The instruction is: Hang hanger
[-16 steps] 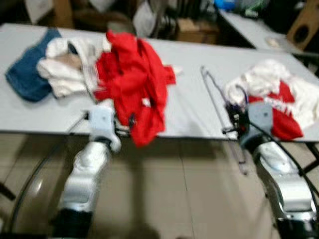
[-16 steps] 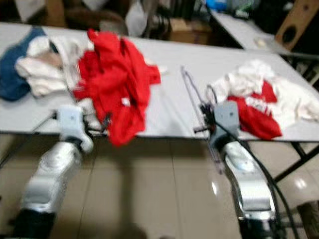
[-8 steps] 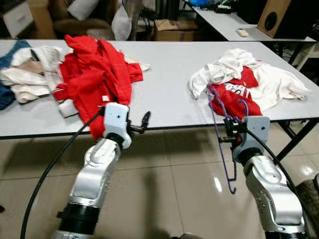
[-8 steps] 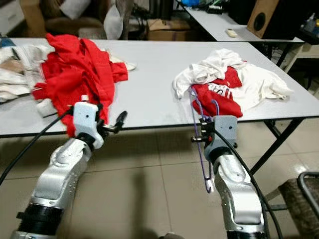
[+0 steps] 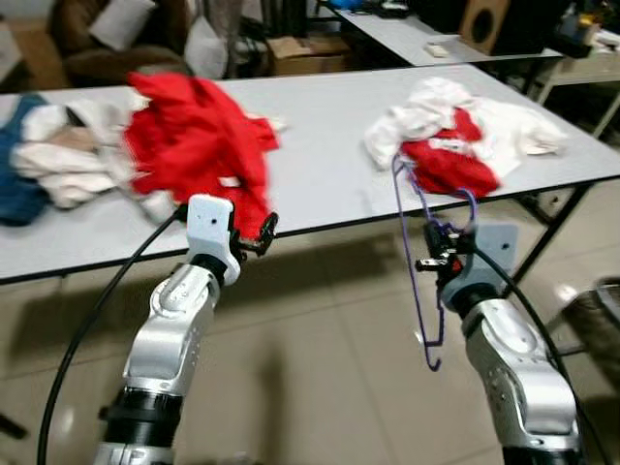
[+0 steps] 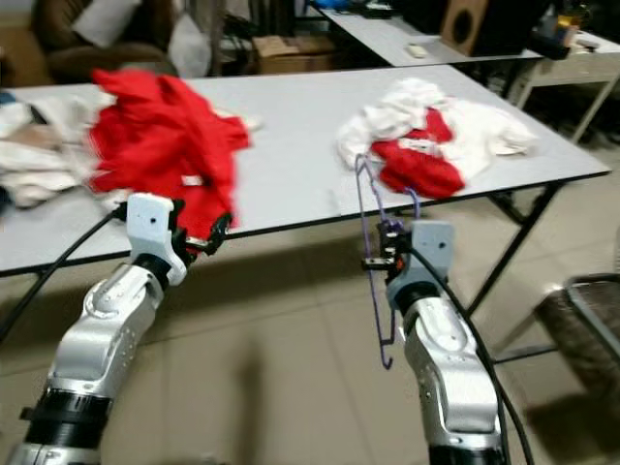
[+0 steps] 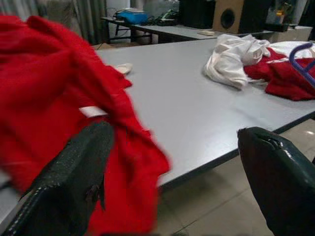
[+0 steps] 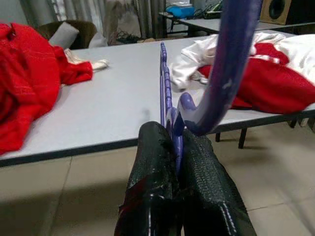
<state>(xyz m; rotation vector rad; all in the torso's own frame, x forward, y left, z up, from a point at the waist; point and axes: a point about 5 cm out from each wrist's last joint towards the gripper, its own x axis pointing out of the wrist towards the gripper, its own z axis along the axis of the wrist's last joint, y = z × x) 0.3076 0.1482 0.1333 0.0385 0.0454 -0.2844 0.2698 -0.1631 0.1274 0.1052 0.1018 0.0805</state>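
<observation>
A purple wire hanger point(image 8: 231, 64) hangs in front of the table's near edge, reaching down to its lower end point(image 5: 431, 363) above the floor. My right gripper point(image 5: 433, 260) is shut on it partway up, and both black fingers point(image 8: 152, 187) press on the wire. My left gripper point(image 5: 262, 231) is held at the table edge beside the hanging red cloth. It is open, its fingers point(image 7: 69, 187) stand far apart, and nothing is between them.
The long grey table point(image 5: 329, 126) carries a red clothes pile point(image 5: 194, 136), a white and red pile point(image 5: 455, 145), and white and blue clothes point(image 5: 48, 165) at the far left. Another table point(image 5: 407, 29) stands behind. A dark woven object point(image 5: 596, 320) sits low at the right on the tiled floor.
The camera has shifted. One second ago the hanger was already held up in my right gripper. Now it still hangs in my right gripper. My left gripper stays open at the table edge.
</observation>
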